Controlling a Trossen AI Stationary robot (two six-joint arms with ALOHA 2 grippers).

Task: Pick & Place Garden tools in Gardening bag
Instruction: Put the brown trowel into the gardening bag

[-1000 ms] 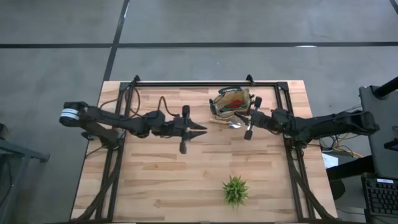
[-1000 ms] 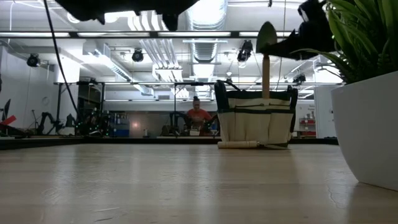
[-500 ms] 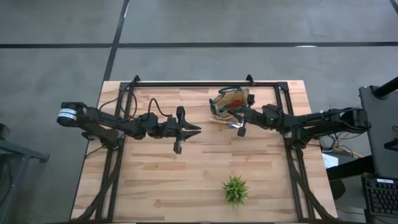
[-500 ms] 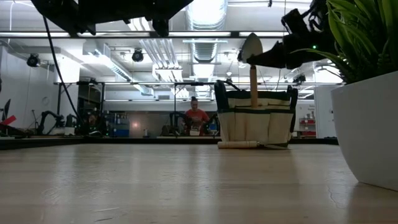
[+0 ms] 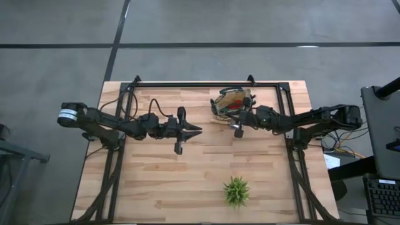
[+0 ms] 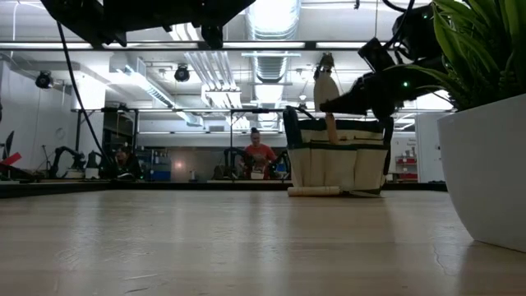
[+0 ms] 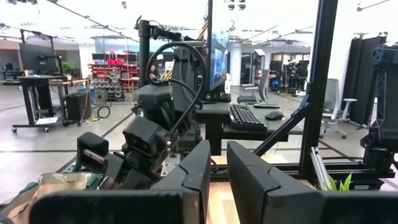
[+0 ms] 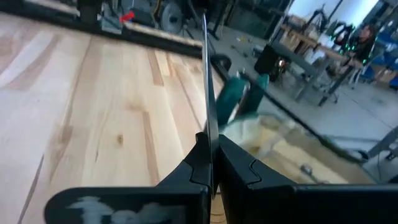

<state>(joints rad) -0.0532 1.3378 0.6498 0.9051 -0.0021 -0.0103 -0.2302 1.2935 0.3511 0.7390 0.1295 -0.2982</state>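
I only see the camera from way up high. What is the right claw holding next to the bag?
Observer: The right gripper is pinching a trowel by its metal part. The wrist camera sees the thin metal edge-on between the fingers.
Operator: Which way does it point?
Observer: From table height, the blade sticks up and the wooden handle hangs down at the top of the bag.
Operator: Is anything on the table that I can't see?
Observer: Yes, a pale stick-like thing lies at the foot of the bag. The left gripper just waits mid-table.
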